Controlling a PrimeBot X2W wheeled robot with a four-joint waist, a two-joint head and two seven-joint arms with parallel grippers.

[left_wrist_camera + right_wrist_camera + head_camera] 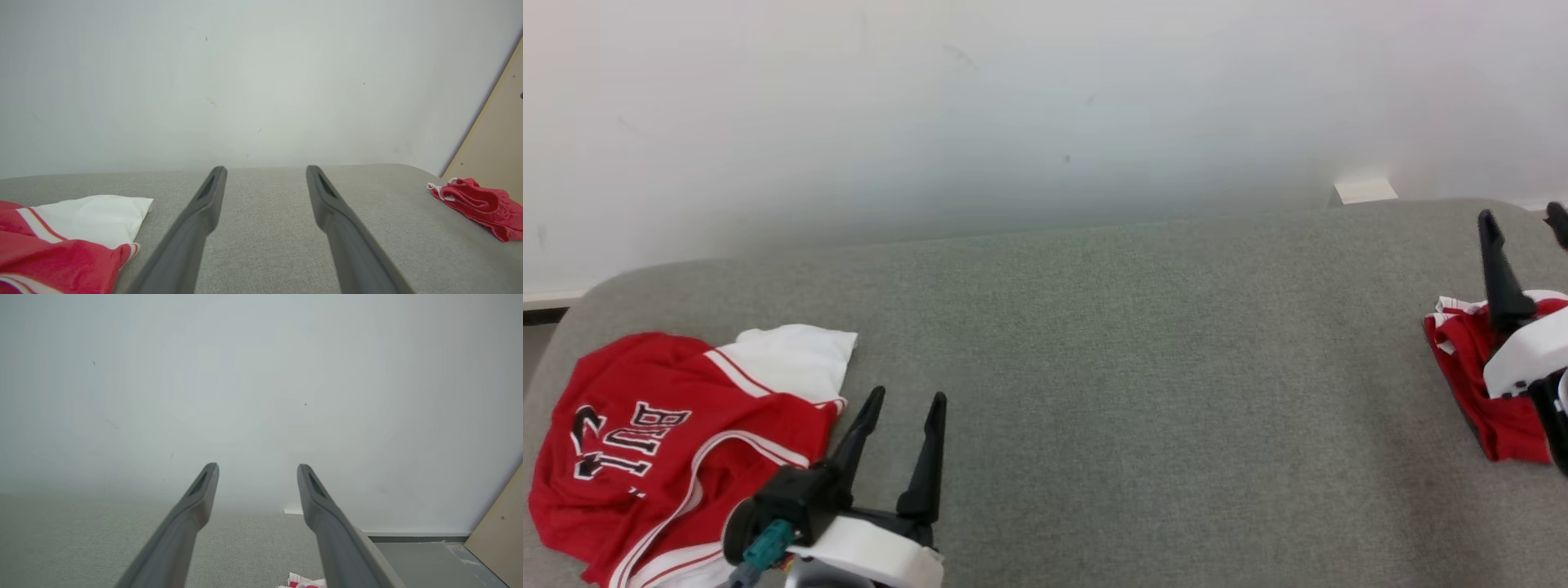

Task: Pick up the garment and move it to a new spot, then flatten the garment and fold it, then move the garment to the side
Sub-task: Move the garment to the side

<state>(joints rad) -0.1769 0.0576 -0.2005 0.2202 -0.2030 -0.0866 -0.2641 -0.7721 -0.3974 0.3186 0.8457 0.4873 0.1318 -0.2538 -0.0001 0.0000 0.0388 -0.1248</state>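
Head view: 2 garments, 2 grippers, 1 grey cloth-covered surface (1135, 367).
- Jersey (662, 408) lies at the surface's left end. It's red knit with white trim, one white panel and black lettering, mostly spread out with some wrinkles.
- Red bundle (1462, 351) sits at the far right edge, crumpled, with white trim showing.
- Left gripper (907, 396) is just right of the jersey, fingers spread, nothing between them.
- Right gripper (1522, 214) is also spread and empty. Its body overlaps the bundle; can't tell if they touch.

Left wrist view: left gripper (266, 169) has 2 long dark tapered fingers wide apart, holding nothing, with woven grey fabric below. The jersey (61, 253) is at lower left, the bundle (478, 202) far right, well apart. A tan board (494, 151) leans at the right.

Right wrist view: right gripper (257, 466) is spread and empty, aimed at the white wall (245, 375). A red-and-white scrap of the bundle (302, 582) shows at the bottom edge between the fingers. 1 tan board (498, 539) at the right.
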